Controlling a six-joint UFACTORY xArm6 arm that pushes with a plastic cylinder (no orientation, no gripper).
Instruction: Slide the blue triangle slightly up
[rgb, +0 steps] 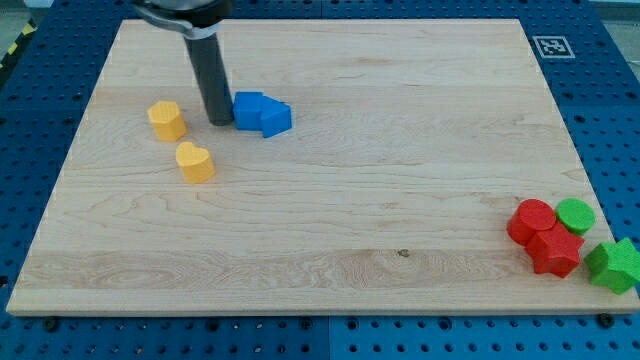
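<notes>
Now my tip (220, 122), touching blue cube (274, 118)

One camera looks down at a slant from the near side, taking in the whole board (330, 210).

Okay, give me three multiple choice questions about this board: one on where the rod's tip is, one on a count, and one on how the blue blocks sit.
1. My tip sits where?
A. just left of the blue blocks
B. beside the red blocks
C. at the board's bottom edge

2. How many yellow blocks?
A. one
B. two
C. four

3. The two blue blocks are
A. far apart
B. stacked
C. touching side by side

Answers: 1 A, the rod ends against the blue cube. 2 B, a yellow block and a yellow heart. 3 C, the blue triangle abuts the cube.
</notes>
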